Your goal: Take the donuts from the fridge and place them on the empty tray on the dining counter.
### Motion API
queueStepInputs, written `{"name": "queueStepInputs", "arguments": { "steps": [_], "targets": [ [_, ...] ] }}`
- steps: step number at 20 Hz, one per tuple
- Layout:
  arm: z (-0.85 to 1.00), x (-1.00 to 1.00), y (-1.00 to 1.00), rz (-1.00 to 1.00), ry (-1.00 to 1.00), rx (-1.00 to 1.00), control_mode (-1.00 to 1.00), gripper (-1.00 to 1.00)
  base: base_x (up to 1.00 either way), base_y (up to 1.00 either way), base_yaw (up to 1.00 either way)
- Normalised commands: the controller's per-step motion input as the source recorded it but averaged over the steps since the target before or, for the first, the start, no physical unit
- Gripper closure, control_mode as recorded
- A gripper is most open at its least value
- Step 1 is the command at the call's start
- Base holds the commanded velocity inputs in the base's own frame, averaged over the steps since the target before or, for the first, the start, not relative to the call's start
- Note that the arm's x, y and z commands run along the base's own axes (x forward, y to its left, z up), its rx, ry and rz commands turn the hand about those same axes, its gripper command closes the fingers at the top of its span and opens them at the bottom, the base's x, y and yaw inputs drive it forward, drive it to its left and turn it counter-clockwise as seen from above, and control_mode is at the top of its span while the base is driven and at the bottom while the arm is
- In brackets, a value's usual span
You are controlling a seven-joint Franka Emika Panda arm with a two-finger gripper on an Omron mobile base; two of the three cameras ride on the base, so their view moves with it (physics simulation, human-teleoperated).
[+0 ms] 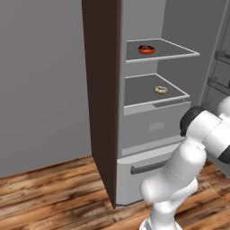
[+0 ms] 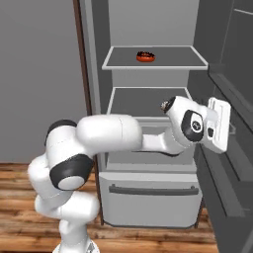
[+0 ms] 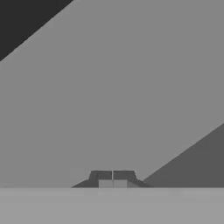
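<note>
Two donuts (image 1: pixel 146 49) (image 1: pixel 161 90) in the fridge (image 1: pixel 148 130), one per shelf.

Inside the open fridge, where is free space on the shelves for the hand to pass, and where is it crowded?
Upper shelf: bare all round the reddish donut. Lower shelf: bare left of the white-iced donut. Crowded at the right, where the shut gripper faces the open door.

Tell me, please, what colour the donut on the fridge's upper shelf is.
Reddish-orange with dark icing; the donut shows best in the left base view.
</note>
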Motion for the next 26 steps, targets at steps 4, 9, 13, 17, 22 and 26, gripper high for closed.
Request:
{"name": "queueStepInputs", "arguments": {
  "steps": [4, 9, 13, 17, 22, 26],
  "targets": [
    [0.31, -0.36, -0.51, 0.28, -0.22, 0.06, -1.00, 1.00, 0.00, 0.00, 0.00],
    [0.88, -0.99, 0.18, 0.15, -0.26, -0.11, -1.00, 1.00, 0.00, 0.00, 0.00],
    [1.00, -0.93, 0.54, 0.13, -0.12, -0.27, -1.00, 1.00, 0.00, 0.00, 0.00],
    [0.74, -1.00, 0.95, 0.15, -0.11, -0.39, -1.00, 1.00, 0.00, 0.00, 0.00],
    [0.33, -0.90, 1.00, 0.43, -0.02, -0.32, -1.00, 1.00, 0.00, 0.00, 0.00],
    [0.94, -0.47, 0.99, 0.68, 0.39, -0.15, -1.00, 1.00, 0.00, 0.00, 0.00]
  ]
}}
